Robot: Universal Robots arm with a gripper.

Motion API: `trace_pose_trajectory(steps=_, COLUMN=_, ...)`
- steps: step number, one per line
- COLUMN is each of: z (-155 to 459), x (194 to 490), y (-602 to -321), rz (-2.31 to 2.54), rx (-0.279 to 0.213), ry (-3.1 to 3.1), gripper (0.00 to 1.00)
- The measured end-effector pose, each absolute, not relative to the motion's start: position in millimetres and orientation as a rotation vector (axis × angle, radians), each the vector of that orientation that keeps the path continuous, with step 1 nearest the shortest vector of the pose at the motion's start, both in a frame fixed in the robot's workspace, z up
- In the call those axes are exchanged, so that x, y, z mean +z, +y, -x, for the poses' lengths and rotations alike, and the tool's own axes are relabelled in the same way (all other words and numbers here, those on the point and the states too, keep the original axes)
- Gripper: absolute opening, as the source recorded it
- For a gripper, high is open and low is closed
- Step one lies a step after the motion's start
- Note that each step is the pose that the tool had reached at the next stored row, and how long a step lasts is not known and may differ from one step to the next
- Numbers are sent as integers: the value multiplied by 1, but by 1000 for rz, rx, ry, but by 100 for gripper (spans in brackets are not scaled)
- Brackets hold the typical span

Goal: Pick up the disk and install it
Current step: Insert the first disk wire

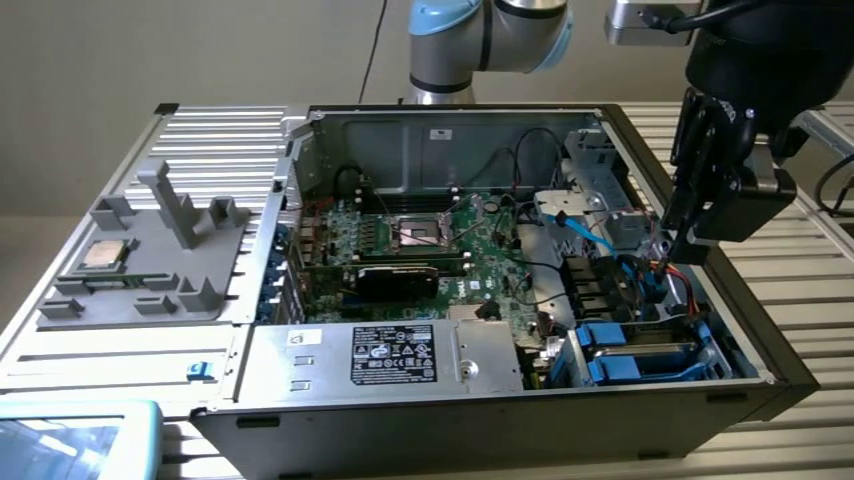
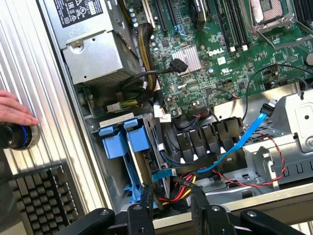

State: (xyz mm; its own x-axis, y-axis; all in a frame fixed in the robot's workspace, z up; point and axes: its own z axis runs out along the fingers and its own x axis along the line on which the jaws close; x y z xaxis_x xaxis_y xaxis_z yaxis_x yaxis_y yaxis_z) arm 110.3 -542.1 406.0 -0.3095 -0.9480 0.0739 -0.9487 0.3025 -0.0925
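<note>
Jaws apart, empty | disk (image 2: 138, 139) seemingly slotted in case (image 1: 507, 420) | hand (image 2: 14, 110) nearby

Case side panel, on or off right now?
Off. The case lies open side up, with the motherboard and power supply exposed from above.

An open computer case (image 1: 467, 430) lies on the ribbed metal table (image 1: 80, 355), closer to its edge at the exterior view's right. Inside it, a green motherboard (image 1: 501, 265) takes the middle. A silver power supply (image 1: 387, 355) with a black label sits along the near wall, and a light blue cable (image 1: 587, 228) crosses above. Toward the table's opposite edge, a grey holder (image 1: 160, 250) carries a small square chip (image 1: 104, 255).
</note>
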Motion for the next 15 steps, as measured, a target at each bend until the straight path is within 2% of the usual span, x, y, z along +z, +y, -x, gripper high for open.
trace_pose_trajectory(steps=11, z=-110, x=406, y=-543, rz=-1843, rx=186, ry=-2531, gripper=44)
trace_pose_trajectory(steps=15, z=-109, x=406, y=-555, rz=-1849, rx=166, ry=-2540, gripper=44)
